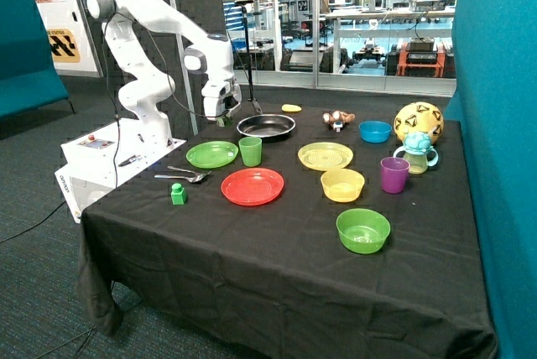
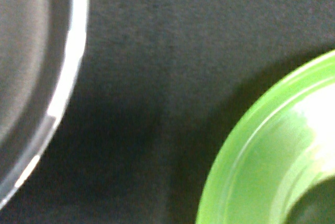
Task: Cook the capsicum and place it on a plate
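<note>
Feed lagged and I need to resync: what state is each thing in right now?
Gripper: raised between pan and green plate, holding a small dark green thing, likely the capsicum.
Pan: upright, empty.
Green plate: flat, empty.
Red plate: flat, empty.
Green cup: upright.
Purple cup: upright.

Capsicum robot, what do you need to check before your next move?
1. Capsicum held: a dark green lump shows at the tip of the gripper; firm hold: cannot tell.
2. Frying pan has nothing in it: ok.
3. Green plate bare and ready: ok.
4. Gripper above the plate: not ok; it hangs over the black cloth between pan and plate.
5. Green cup standing clear of the plate's middle: ok, though it is right beside the rim.
</note>
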`<state>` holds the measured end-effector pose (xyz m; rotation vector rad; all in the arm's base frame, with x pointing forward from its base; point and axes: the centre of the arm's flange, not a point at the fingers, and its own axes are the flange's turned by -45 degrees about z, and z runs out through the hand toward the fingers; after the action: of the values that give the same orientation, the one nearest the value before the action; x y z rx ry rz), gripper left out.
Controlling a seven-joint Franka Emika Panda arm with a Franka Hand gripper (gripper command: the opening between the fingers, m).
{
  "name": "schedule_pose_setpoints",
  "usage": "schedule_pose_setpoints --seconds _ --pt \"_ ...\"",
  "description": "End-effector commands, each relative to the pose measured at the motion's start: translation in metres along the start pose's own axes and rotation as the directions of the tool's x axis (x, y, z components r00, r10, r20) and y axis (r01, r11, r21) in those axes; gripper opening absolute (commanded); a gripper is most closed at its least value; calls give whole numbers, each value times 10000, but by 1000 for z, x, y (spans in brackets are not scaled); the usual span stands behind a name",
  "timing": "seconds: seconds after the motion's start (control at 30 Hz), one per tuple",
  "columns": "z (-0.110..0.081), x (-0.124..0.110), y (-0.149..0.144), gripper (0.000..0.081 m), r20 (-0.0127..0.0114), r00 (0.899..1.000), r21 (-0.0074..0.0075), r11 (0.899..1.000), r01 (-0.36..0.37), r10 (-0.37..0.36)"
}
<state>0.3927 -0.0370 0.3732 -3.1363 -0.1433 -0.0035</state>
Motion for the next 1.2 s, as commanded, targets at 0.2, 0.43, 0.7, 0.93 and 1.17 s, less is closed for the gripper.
schedule_pose_setpoints --seconds 0.2,0.43,0.7,0.93,1.17 --pt "18 -3 25 0 23 9994 -20 9994 -348 348" --pt "28 -5 40 0 22 9978 -20 9978 -667 667" --pt "42 -16 50 0 22 9976 -20 9976 -696 696" --pt "55 -30 60 0 22 9974 -20 9974 -719 719" --pt "63 -37 73 0 22 9968 -21 9968 -799 799"
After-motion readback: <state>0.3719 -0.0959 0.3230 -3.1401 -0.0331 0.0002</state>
